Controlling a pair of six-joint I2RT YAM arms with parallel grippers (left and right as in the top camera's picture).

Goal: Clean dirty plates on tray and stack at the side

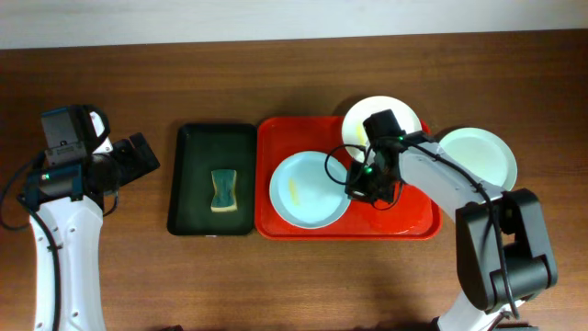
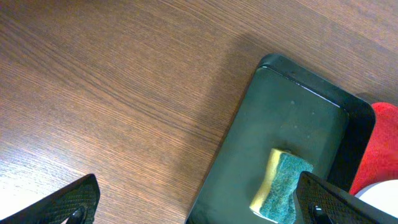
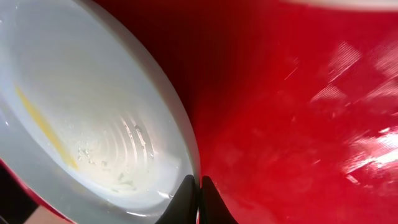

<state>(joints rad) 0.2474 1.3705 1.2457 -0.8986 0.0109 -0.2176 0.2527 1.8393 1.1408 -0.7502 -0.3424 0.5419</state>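
wide bare counter (image 1: 119,276) lies left of the green tray (image 1: 193,156), free for my left fingers (image 2: 74,199). on the red tray (image 1: 404,223), the mint plate (image 1: 303,198) sits tight against my right fingers (image 3: 183,208), the white plate (image 1: 363,115) near; bare tray floor opens to their right.

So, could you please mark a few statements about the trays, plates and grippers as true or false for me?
1. The sponge lies in the dark green tray. True.
2. All three plates sit on the red tray. False: one mint-green plate rests on the table, on the right arm's side of that tray.
3. The left gripper is closed on the sponge. False: it is open, above the table beside the dark green tray, and the sponge lies free.
4. The right gripper is shut at the rim of the yellow-smeared plate on the red tray. True.
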